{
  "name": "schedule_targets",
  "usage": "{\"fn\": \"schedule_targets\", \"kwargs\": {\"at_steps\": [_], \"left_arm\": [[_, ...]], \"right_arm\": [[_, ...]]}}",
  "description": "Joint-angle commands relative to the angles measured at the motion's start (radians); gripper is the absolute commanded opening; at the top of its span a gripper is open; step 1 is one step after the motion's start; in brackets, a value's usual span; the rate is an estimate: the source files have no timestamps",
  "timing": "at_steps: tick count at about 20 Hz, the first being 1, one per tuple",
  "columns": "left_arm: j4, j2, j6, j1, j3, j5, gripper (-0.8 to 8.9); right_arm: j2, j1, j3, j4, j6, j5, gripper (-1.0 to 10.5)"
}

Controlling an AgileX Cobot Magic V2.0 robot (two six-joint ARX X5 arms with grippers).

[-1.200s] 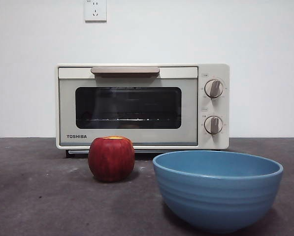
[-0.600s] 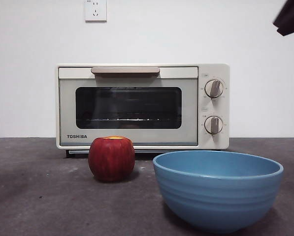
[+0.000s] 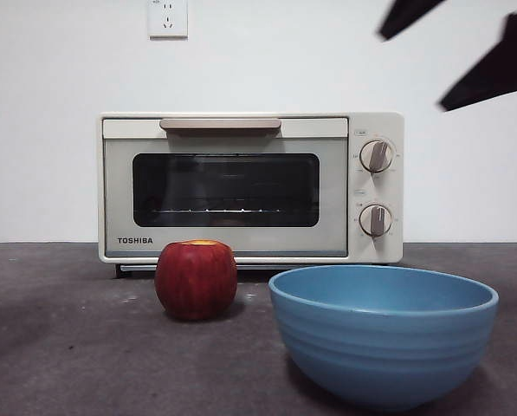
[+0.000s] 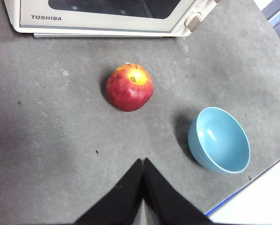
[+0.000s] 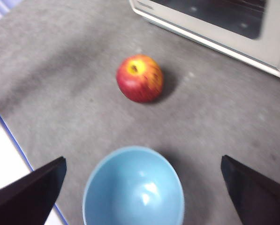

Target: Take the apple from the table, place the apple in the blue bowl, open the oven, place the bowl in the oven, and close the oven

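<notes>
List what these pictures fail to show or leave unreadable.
- Oven interior: front view, the dark glass shows only a rack.
- Oven top and knobs: both wrist views, cut off by the picture edge.
- Knob markings: front view, too small to read.
- Blue bowl: right wrist view, cut off by the bottom edge.
- Apple and table detail: right wrist view, blurred.
- Right end effector's upper part: front view, cut off.

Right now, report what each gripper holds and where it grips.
Nothing is held. The left gripper is shut on nothing; the right gripper is open above the blue bowl. The apple sits untouched.
</notes>
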Motion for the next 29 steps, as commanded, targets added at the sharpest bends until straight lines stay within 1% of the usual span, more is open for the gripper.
{"fn": "schedule_targets", "kwargs": {"at_steps": [1,3,7,10,14,19,22,29], "left_arm": [[0.012,0.005,0.014,-0.003,0.017,0.005,0.07],[0.012,0.005,0.015,-0.003,0.017,0.005,0.07],[0.012,0.005,0.015,-0.003,0.017,0.005,0.07],[0.011,0.005,0.015,-0.003,0.017,0.005,0.07],[0.011,0.005,0.014,-0.003,0.017,0.005,0.07],[0.010,0.005,0.014,-0.003,0.017,0.005,0.07],[0.008,0.005,0.014,-0.003,0.017,0.005,0.07],[0.006,0.005,0.012,-0.006,0.017,0.005,0.07]], "right_arm": [[0.096,0.070,0.023,0.101,0.073,0.021,5.6],[0.198,0.122,0.056,0.146,0.088,0.050,5.6],[0.425,0.197,0.200,0.147,0.088,0.096,5.6],[0.581,0.235,0.313,0.147,0.088,0.100,5.6],[0.740,0.277,0.436,0.146,0.087,0.156,5.6],[0.881,0.294,0.549,0.122,0.084,0.231,5.6],[0.931,0.296,0.566,0.117,0.077,0.269,5.6],[1.038,0.304,0.567,0.132,0.079,0.278,5.6]]}}
